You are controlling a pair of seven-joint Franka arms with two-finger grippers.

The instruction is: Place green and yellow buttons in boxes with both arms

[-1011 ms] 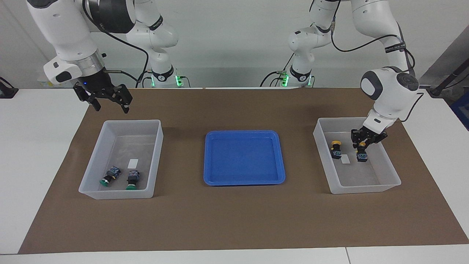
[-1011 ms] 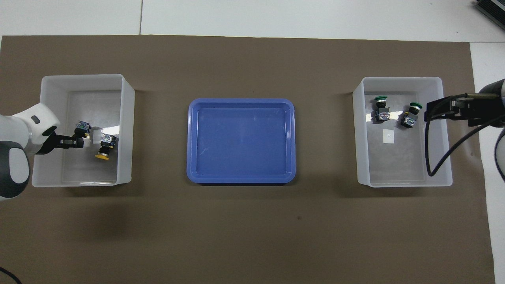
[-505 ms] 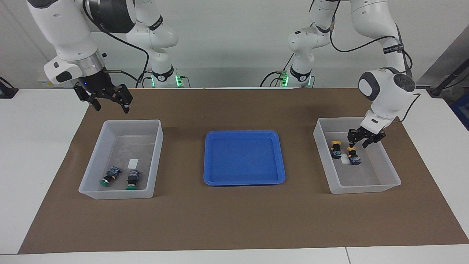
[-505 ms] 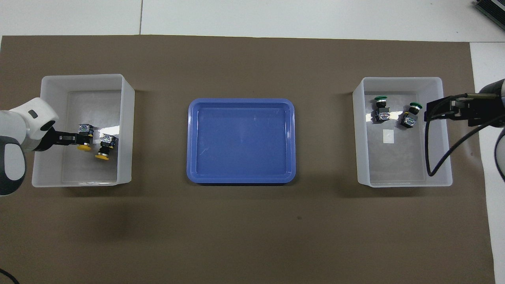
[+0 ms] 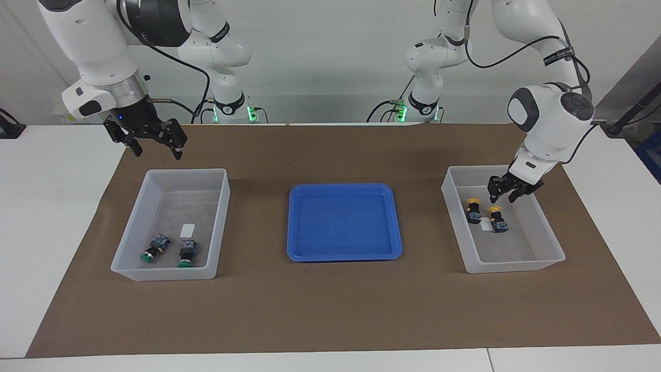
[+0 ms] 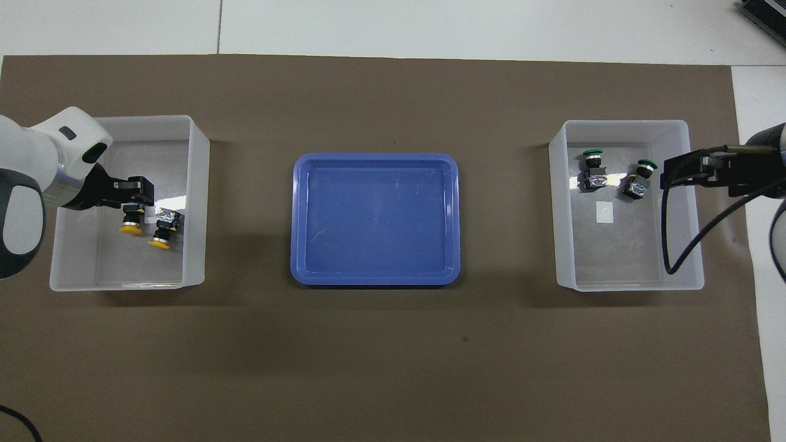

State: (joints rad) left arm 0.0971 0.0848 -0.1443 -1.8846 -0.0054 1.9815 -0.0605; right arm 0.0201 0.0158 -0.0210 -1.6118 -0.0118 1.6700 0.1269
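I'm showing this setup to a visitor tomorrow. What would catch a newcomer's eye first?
Probably the bright blue tray, bare in the middle of the brown mat. Next, the two whitish boxes at either end: one holds two green buttons, the other two yellow buttons. The left claw hangs just over the yellow pair, holding nothing.

— What sits at the middle of the table?

— A shallow blue tray (image 5: 344, 222), rectangular with rounded corners and a raised rim. Nothing lies in it.

— And under it?

— A brown mat (image 5: 330, 310) that covers most of the white table (image 5: 46, 206). The tray rests flat on the mat, its long sides running across the table's length.

— Anything else around?

— A dark object (image 6: 763, 12) shows at the table's corner in the overhead view; what it is cannot be told.
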